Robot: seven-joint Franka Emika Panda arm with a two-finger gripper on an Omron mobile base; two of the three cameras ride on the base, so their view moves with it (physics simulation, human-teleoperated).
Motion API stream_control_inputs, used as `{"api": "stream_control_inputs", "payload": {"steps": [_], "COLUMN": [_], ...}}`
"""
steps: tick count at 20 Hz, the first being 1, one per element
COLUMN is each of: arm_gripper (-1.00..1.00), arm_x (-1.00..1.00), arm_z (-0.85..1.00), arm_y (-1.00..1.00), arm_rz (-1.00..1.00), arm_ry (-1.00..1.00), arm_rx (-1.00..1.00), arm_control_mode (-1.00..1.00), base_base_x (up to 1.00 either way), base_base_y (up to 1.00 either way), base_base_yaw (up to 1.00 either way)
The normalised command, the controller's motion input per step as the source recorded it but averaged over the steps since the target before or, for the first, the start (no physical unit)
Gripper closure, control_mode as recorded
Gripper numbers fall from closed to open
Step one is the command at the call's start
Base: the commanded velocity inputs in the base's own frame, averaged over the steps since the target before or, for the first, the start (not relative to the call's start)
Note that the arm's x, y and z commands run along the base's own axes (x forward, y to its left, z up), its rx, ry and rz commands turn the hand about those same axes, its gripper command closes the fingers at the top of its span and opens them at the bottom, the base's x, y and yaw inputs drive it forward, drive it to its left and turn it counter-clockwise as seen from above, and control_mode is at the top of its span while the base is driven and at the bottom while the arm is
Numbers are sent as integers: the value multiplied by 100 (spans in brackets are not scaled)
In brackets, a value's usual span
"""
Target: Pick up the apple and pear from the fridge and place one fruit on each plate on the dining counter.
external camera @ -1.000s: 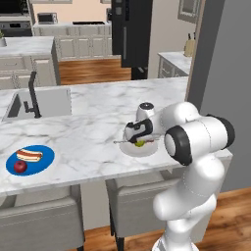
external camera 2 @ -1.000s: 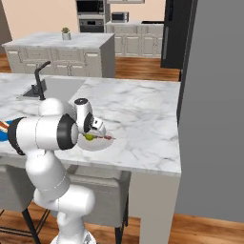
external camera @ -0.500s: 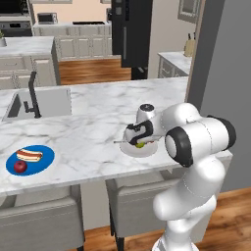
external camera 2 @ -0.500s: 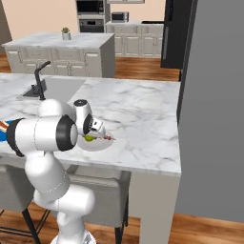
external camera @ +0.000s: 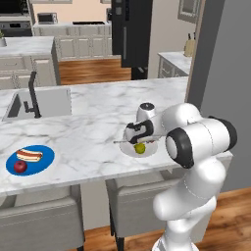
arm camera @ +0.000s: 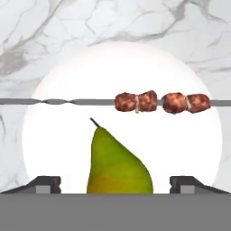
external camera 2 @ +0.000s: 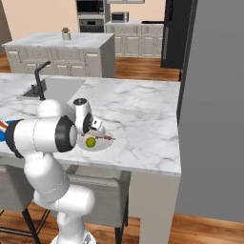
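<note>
The yellow-green pear [arm camera: 118, 162] lies on the whitish plate [arm camera: 58, 135], stem pointing away from the hand. My gripper [arm camera: 116, 182] is open, its fingertips [arm camera: 43, 182] standing apart on either side of the pear without touching it. From the left base view the gripper [external camera: 137, 137] hovers just over the pear [external camera: 140, 148] and the plate [external camera: 153, 151] on the dining counter [external camera: 88, 122]. The red apple [external camera: 20, 166] rests on the blue plate [external camera: 44, 164] at the counter's left. In the right base view the pear [external camera 2: 90, 142] sits below the gripper [external camera 2: 93, 131].
A meat skewer [arm camera: 162, 102] lies across the whitish plate beyond the pear. A hot dog [external camera: 29, 155] shares the blue plate. The sink [external camera: 49, 100] and black faucet [external camera: 32, 93] are at the back left. The black fridge [external camera: 131, 29] stands far behind. Grey stools sit under the counter.
The jaws have opened and let go of the pear, which now lies on the whitish plate. The arm has hardly moved.
</note>
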Motion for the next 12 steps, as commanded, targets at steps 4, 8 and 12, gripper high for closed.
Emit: {"api": "stream_control_inputs", "payload": {"steps": [4, 8, 12], "arm_gripper": [-100, -100, -100], "arm_x": [-26, -94, -100], "arm_z": [59, 80, 81], "arm_y": [0, 0, -5], "arm_rz": [0, 0, 0], "arm_ry": [-2, -1, 0], "arm_rx": [0, 0, 0], "arm_control_mode": [-100, -100, -100], "base_base_x": [0, 0, 0], "base_base_y": [0, 0, 0], "base_base_yaw": [0, 0, 0]}}
